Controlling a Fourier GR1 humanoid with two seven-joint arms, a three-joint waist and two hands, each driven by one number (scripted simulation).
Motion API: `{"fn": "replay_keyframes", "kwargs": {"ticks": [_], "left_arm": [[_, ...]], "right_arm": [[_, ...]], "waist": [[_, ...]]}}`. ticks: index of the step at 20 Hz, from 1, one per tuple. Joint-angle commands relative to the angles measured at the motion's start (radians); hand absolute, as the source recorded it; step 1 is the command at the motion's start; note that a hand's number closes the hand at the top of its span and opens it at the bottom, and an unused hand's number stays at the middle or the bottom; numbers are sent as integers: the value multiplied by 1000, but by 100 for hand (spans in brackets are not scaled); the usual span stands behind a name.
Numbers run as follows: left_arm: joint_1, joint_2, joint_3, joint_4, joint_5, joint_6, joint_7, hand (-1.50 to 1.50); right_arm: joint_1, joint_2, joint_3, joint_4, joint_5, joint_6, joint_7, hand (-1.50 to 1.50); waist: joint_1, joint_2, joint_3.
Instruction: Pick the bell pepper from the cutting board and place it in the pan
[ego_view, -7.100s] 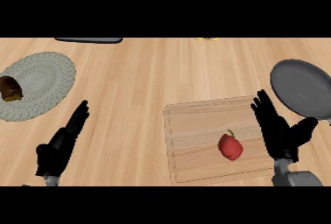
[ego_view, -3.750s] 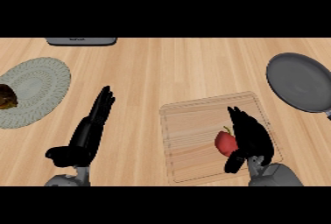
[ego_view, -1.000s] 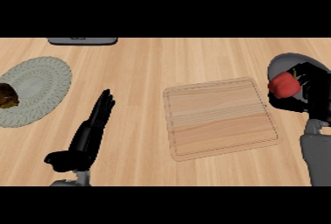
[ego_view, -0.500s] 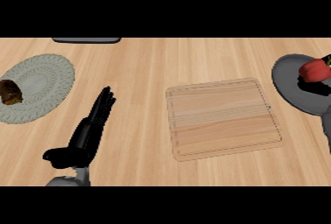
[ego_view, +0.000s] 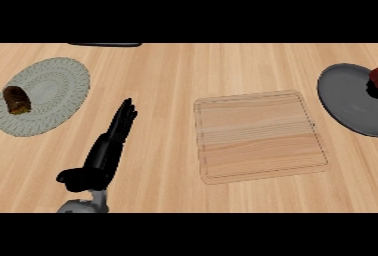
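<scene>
A cutting board (ego_view: 258, 136) lies mid-counter, a pan (ego_view: 348, 102) to its right at the edge, with the bell pepper (ego_view: 373, 76) over it. A plate (ego_view: 52, 92) sits far left; the left hand (ego_view: 107, 150) rests between plate and board.

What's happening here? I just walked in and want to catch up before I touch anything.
A robot is moving a bell pepper from the cutting board to the pan. The board now lies bare, and the red pepper shows at the view's right edge over the pan, with something dark beside it that may be the right hand. Whether it is let go cannot be told. The left hand rests open on the counter left of the board. A plate with a brown item sits far left.
</scene>
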Motion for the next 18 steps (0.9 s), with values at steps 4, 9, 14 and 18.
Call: {"fn": "replay_keyframes", "kwargs": {"ticks": [4, 9, 14, 18], "left_arm": [[-37, -10, -19, 0, -11, -5, 9, 0], [-22, -32, -35, 11, -5, -6, 10, 0], [-29, -13, -3, 21, 1, -11, -12, 0], [-26, -24, -23, -2, -27, 15, 15, 0]], "right_arm": [[-54, -87, 110, 247, 122, 249, 123, -150], [-125, -49, 51, 304, 42, 371, 65, -150], [-146, -30, -51, 271, -59, 307, -61, -150], [-104, -49, -152, 271, -161, 319, -183, -150]], "waist": [[41, 17, 0], [36, 17, 3], [23, 13, 4], [8, 8, 5]]}}
